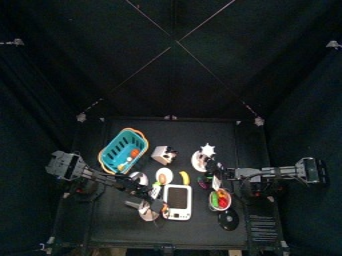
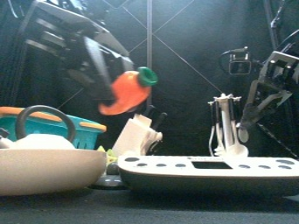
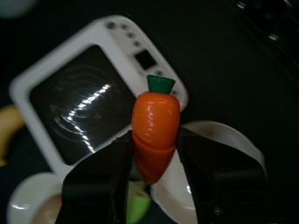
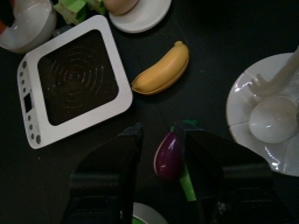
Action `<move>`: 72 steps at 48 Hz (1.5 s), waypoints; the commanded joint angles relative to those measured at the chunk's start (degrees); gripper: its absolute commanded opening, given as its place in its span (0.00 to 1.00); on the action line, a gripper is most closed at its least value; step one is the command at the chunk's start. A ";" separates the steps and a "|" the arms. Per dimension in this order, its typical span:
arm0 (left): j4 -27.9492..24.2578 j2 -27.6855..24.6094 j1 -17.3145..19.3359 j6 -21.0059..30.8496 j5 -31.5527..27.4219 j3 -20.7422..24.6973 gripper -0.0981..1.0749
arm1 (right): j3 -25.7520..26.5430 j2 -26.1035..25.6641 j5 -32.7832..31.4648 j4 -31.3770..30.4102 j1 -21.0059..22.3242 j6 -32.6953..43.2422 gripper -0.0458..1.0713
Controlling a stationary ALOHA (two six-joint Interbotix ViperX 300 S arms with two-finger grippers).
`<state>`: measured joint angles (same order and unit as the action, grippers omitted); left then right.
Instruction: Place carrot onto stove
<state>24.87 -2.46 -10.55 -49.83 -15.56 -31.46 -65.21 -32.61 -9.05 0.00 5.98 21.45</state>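
My left gripper [image 3: 156, 147] is shut on an orange carrot [image 3: 156, 118] with a green top. It holds the carrot in the air over the stove [image 3: 84, 92], a flat white slab with a dark cooking surface. In the front view the carrot [image 2: 126, 90] hangs well above the stove [image 2: 211, 170], to its left. In the top view the stove [image 1: 178, 204] lies near the table's front middle. My right gripper [image 4: 162, 136] is open, low over a purple eggplant [image 4: 170, 156], to the right of the stove [image 4: 73, 80].
A teal basket [image 1: 123, 150] stands at the back left. A banana [image 4: 162, 68] lies between the stove and a white plate [image 4: 261, 118] holding a white utensil. A white bowl [image 2: 45, 168] stands front left. Another plate [image 4: 140, 14] lies beyond the stove.
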 commanded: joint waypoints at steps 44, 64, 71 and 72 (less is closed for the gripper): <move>-8.53 -10.20 4.48 -0.35 -6.42 14.41 0.56 | 1.23 -0.26 0.53 -0.62 0.35 -0.09 0.71; -22.41 -14.68 4.83 -10.90 -21.80 25.93 0.56 | 0.79 0.00 0.53 -0.88 0.79 -0.09 0.71; -17.84 -17.93 4.83 -18.72 -27.33 30.32 0.55 | 0.62 0.09 0.53 -0.88 0.79 0.00 0.71; -16.35 -18.28 4.83 -19.78 -28.21 30.94 0.55 | 0.53 0.09 0.53 -0.88 0.79 0.00 0.71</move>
<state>4.66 -20.39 -5.89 -66.53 -40.87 -4.31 -65.21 -32.34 -9.05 -0.88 6.59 21.45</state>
